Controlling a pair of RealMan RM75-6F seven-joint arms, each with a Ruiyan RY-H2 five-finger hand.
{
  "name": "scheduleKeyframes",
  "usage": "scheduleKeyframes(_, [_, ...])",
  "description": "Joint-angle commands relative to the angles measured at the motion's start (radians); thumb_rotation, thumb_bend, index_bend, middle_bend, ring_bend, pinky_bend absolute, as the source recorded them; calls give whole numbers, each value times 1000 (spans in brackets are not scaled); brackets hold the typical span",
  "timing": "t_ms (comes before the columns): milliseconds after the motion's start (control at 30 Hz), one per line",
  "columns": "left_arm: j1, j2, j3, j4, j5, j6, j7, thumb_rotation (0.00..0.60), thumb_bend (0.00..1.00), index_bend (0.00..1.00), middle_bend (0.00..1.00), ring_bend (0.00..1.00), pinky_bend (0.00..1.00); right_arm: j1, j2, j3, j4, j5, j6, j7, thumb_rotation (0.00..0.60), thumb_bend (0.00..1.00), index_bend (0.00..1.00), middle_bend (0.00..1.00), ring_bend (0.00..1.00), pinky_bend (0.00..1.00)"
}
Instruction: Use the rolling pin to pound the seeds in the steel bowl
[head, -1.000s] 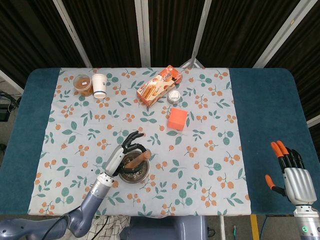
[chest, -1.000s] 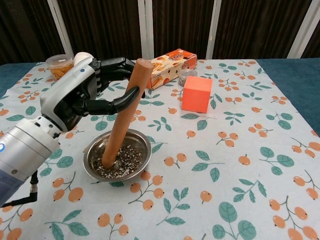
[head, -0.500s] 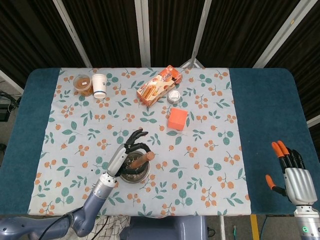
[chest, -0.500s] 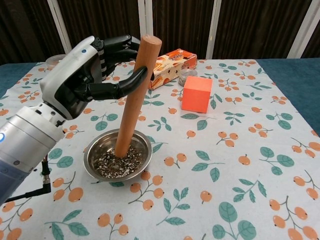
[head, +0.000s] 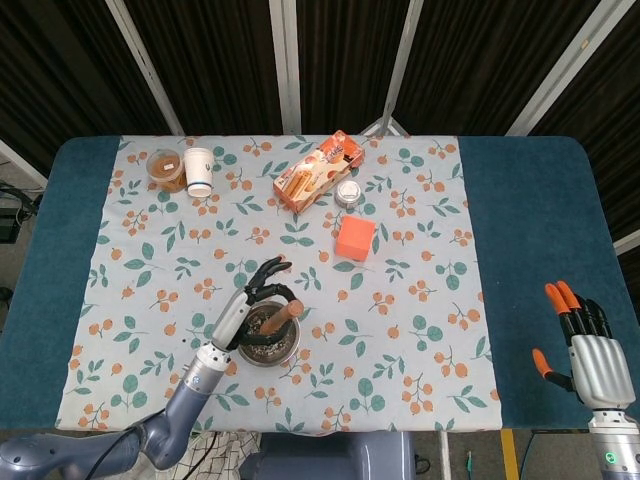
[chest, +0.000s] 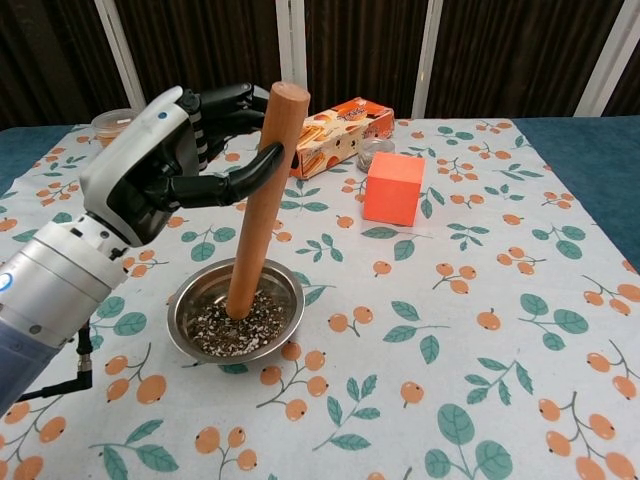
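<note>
The left hand (chest: 160, 165) holds the pin (chest: 260, 200) near its upper end, with the thumb on one side and the other fingers (chest: 225, 100) curled around the far side. The pin stands almost upright, leaning a little to the right at the top, and its lower end is down in the seeds (chest: 235, 325) inside the bowl (chest: 195, 345). The seeds are a mix of dark and pale broken pieces and they cover the bottom of the bowl. The bowl sits on the cloth (chest: 450, 330), near the front edge of the table, left of the middle. In the head view the same hand (head: 245, 308) is over the bowl (head: 270, 355), and the pin (head: 283, 314) is seen from above as a short brown stick. The right hand (head: 590, 345) rests far away at the right, over the blue part of the table (head: 530, 220); it holds nothing, and its fingers are straight and a little apart. Behind the bowl there is an orange cube (chest: 392, 187), a snack box (chest: 335, 125) lying on its side, and a small tin (head: 348, 193) just beside the box. At the far left corner a jar (head: 165, 168) and a paper cup (head: 199, 171) stand next to each other.
</note>
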Motion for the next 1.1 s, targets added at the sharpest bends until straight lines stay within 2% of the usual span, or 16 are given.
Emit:
scheduleKeyframes(33, [-2, -10, 8, 28, -1, -5, -30, 600, 770, 636, 639, 118, 7, 0, -1, 1, -1, 1, 0, -4, 600, 367, 0, 0, 0, 0])
scheduleKeyframes(333, [11, -18, 30, 78, 0, 5, -86, 600, 769, 636, 639, 118, 16, 0, -3, 4, 0, 8, -2, -5, 600, 367, 0, 0, 0, 0])
scheduleKeyframes(600, [15, -18, 39, 78, 5, 14, -88, 600, 770, 636, 639, 118, 16, -2, -2, 4, -2, 3, 6, 0, 600, 366, 0, 0, 0, 0])
scheduleKeyframes(1100, [-20, 16, -8, -88, 44, 51, 14, 600, 770, 636, 640, 118, 28, -5, 0, 0, 5, -14, 18, 9, 600, 367, 0, 0, 0, 0])
